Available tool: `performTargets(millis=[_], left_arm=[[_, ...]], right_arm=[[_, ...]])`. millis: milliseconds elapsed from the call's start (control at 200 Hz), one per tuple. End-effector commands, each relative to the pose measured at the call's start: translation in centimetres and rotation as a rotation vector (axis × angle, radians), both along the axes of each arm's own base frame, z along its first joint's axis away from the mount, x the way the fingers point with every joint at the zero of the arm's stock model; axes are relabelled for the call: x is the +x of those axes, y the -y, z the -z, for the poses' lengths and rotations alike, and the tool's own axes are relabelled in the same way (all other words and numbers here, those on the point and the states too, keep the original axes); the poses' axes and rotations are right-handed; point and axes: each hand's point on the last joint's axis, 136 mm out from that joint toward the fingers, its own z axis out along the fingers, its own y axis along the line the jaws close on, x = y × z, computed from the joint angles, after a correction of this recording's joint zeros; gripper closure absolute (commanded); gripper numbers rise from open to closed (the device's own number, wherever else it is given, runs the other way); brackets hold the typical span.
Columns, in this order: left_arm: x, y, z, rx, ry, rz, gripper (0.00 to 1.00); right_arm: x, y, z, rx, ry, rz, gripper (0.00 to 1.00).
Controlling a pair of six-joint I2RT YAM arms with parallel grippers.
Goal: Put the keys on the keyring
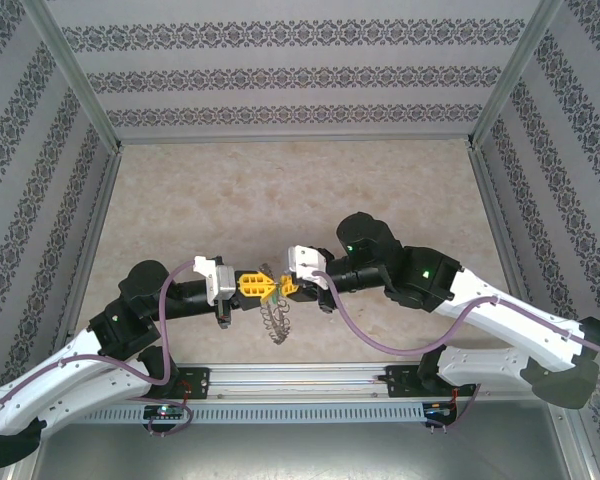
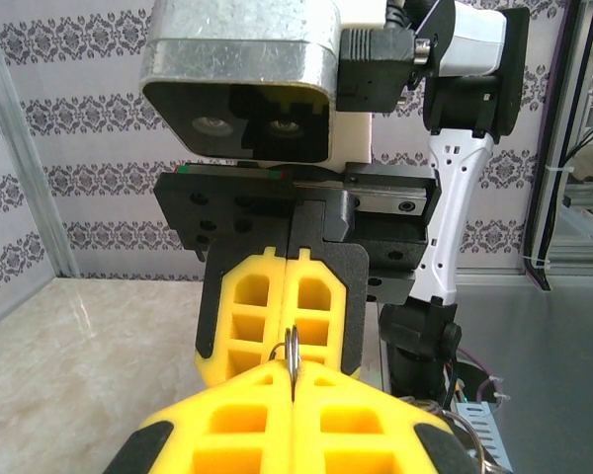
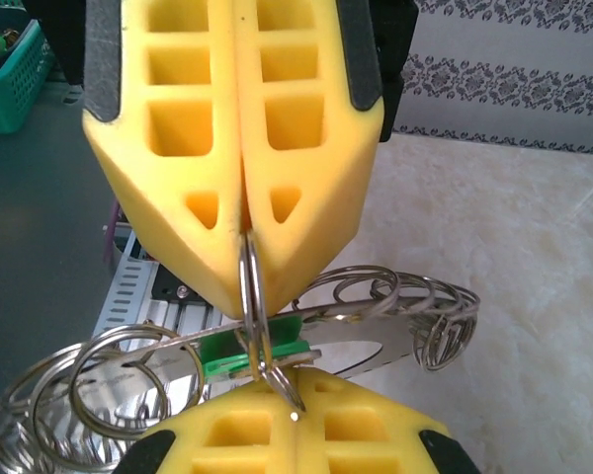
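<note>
Over the tabletop [image 1: 280, 190], toward 6 o'clock, left hand [image 1: 268, 286] and right hand [image 1: 284, 288] both pinch the keyring [image 3: 249, 286]. I'd feed the green-tagged key [image 3: 227, 357] round gently, no twisting.

Two yellow-fingered hands are counted at frame centre: the left hand [image 1: 258, 286] and the right hand [image 1: 286, 288]. One grey wire keyring [image 1: 274, 322], fringed with small rings beyond sure counting, and one silvery key with a green plastic tag [image 3: 249, 357] are seen.
</note>
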Motion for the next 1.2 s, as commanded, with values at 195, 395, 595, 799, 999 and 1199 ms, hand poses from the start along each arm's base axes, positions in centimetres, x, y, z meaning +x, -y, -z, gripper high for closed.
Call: performTargets(millis=[195,395,595,799,999,1199], left_arm=[[-1.0,-0.4,-1.9,-0.065,0.052,0.034,1.0],[-1.1,-0.3,-1.6,-0.057,0.05,0.039,1.0],[-1.3,-0.2,-1.6,-0.063,0.046,0.053,1.0],[-1.4,-0.2,-1.5,-0.063,0.043,0.058,1.0],[-1.4,-0.3,-1.6,-0.064,0.043,0.057,1.0],[-1.5,-0.5,-1.7,-0.068,0.045,0.053,1.0]], right_arm=[[-1.0,1.5,-2.3,0.112,0.027,-0.007,0.67],[-1.7,1.6,-3.9,0.186,0.026,-0.035,0.6],[-1.5,0.9,-4.3,0.208,0.022,-0.045,0.59],[-1.4,0.4,-4.2,0.207,0.01,-0.057,0.61],[-1.2,-0.1,-3.4,0.173,-0.014,-0.059,0.64],[-1.0,0.0,-2.9,0.161,-0.025,-0.051,0.66]])
